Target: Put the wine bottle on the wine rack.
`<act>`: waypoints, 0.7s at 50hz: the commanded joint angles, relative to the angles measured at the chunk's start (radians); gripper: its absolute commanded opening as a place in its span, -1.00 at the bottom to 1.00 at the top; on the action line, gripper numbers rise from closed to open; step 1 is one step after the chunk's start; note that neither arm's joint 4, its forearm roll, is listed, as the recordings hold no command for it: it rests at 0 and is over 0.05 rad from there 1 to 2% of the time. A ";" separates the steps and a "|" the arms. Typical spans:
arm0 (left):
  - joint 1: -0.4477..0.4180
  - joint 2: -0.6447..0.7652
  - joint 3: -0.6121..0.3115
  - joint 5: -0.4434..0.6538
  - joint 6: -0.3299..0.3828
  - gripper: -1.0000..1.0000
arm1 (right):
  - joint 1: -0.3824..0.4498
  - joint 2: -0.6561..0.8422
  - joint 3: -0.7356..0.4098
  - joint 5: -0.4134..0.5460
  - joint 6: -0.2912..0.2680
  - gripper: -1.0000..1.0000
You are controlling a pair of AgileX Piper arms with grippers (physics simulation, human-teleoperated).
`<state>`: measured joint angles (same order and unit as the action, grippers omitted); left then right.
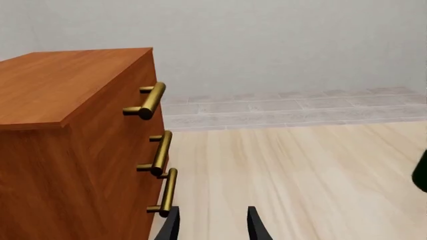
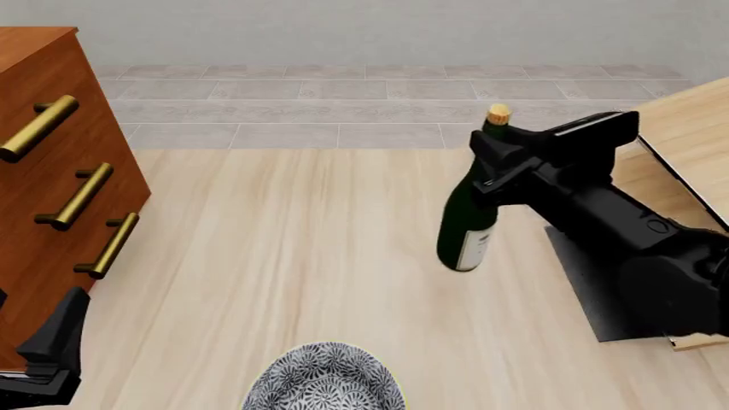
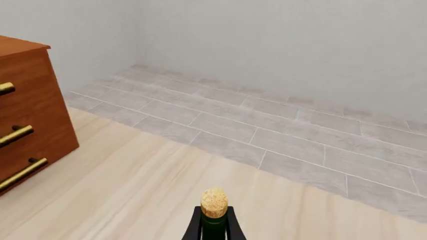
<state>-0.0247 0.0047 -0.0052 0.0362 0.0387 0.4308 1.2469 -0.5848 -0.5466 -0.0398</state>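
Observation:
The wine bottle (image 2: pixel 465 224), dark green with a tan cork (image 2: pixel 498 114) and a white label, leans in front of the wine rack (image 2: pixel 687 120). Its base is just left of the rack's black base plate (image 2: pixel 583 278). My right gripper (image 2: pixel 498 162) is shut on the bottle's neck below the cork. The right wrist view shows the cork (image 3: pixel 214 202) between the two fingers (image 3: pixel 193 227). My left gripper (image 1: pixel 212 227) is open and holds nothing, low beside the cabinet. The bottle's edge (image 1: pixel 420 170) shows at the border of the left wrist view.
A reddish-brown cabinet (image 2: pixel 34 184) with brass bar handles (image 2: pixel 85 195) stands at the left, close to my left arm (image 2: pixel 51 346). A patterned grey bowl (image 2: pixel 324 383) sits at the near edge. My right arm (image 2: pixel 638 248) covers much of the rack.

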 commanded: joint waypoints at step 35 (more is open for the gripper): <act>-0.012 0.015 0.004 -0.029 -0.011 1.00 | -0.089 -0.288 -0.125 0.285 -0.024 -1.00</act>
<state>-0.0352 0.0120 -0.0033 0.0161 0.0288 0.3564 1.0019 -0.6834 -0.2980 -0.0680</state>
